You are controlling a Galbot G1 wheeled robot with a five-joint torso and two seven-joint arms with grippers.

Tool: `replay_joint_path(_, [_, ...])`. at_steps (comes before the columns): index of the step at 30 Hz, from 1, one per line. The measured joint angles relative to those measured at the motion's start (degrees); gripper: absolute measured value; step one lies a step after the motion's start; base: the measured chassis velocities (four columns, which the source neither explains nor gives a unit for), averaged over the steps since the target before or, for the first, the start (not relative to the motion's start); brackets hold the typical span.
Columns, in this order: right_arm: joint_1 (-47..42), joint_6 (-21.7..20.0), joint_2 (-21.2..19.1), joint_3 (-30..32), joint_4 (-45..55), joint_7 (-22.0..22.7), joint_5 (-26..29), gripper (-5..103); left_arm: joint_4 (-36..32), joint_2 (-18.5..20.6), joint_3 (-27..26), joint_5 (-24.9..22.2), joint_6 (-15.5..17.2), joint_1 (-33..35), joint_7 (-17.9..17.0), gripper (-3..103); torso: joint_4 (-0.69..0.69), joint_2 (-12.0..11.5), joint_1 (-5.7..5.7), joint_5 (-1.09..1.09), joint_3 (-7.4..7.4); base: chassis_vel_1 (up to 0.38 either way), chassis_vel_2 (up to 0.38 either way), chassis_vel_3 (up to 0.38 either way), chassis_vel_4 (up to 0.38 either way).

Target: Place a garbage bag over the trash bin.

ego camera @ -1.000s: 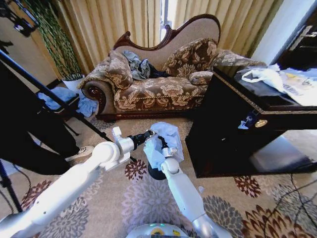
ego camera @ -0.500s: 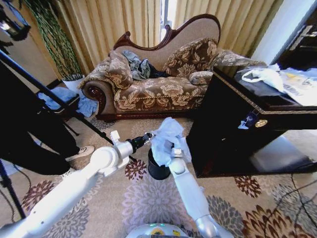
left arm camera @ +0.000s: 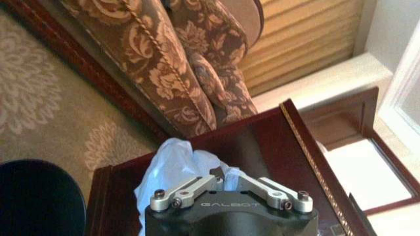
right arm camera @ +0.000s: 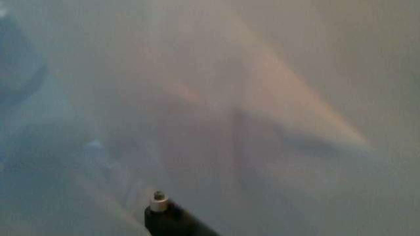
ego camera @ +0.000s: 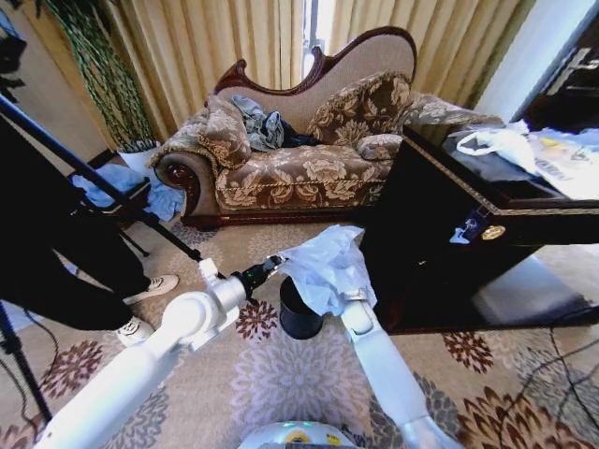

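One garbage bag [ego camera: 328, 267], clenched by two claws, left claw [ego camera: 277, 263] and right claw [ego camera: 344, 292], above one trash bin [ego camera: 299, 312].

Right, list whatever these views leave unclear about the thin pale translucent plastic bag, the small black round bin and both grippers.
- Right gripper: in the head view the thin pale translucent garbage bag drapes over it; in the right wrist view plastic blurs the lens, so its grip is unreadable.
- Small black cylindrical trash bin: its rim's right side hides behind the bag; the left wrist view cuts it at the edge.
- Left gripper: fingertips buried in bag folds in the left wrist view.
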Motion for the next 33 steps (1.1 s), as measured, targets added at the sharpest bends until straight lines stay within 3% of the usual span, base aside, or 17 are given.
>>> replay_joint_path(3, [-1.5,-2.1,-5.2,-1.3,3.3,-2.2,-0.3,0,-1.0,-3.3,-1.9,1.2,-0.3,4.3,0.0,0,0.07,0.0,0.00,0.00,0.00,0.000,0.000,0.000,0.000])
replay_joint_path(4, [-1.5,-2.1,-5.2,-1.3,3.3,-2.2,-0.3,0,-1.0,-3.3,-1.9,1.2,-0.3,4.3,0.0,0,0.07,0.0,0.00,0.00,0.00,0.000,0.000,0.000,0.000])
replay_joint_path(7, [-4.7,-3.5,-9.0,0.1,7.2,-3.7,-1.0,0,0.3,-6.8,-0.4,1.8,-0.4,4.8,0.0,0,-0.04,0.0,0.00,-0.04,0.00,0.000,0.000,0.000,0.000])
replay_joint_path(12, [-5.9,-4.3,-11.6,-0.4,9.1,-5.6,-1.8,0,0.4,-11.1,-1.1,3.7,-0.5,9.9,0.1,0,-0.02,0.0,0.00,0.01,0.00,0.000,0.000,0.000,0.000])
replay_joint_path(14, [-6.5,-4.9,-13.0,-1.9,10.1,-6.5,-1.9,0,0.1,-14.1,-2.1,5.4,-0.7,14.0,0.6,0,0.06,0.0,0.00,-0.01,0.00,0.000,0.000,0.000,0.000])
replay_joint_path(23, [-7.2,-5.9,-14.4,-6.7,10.4,-8.5,-2.8,0,1.0,-19.9,-3.4,8.2,-1.3,20.9,1.9,0,-0.01,0.0,0.00,-0.01,0.00,0.000,0.000,0.000,0.000])
replay_joint_path(33, [-0.1,-8.8,-14.6,-15.5,6.6,-13.8,-1.5,0,2.8,-20.8,-6.3,6.5,-2.6,22.5,1.2,0,0.01,0.0,0.01,-0.02,0.00,0.000,0.000,0.000,0.000])
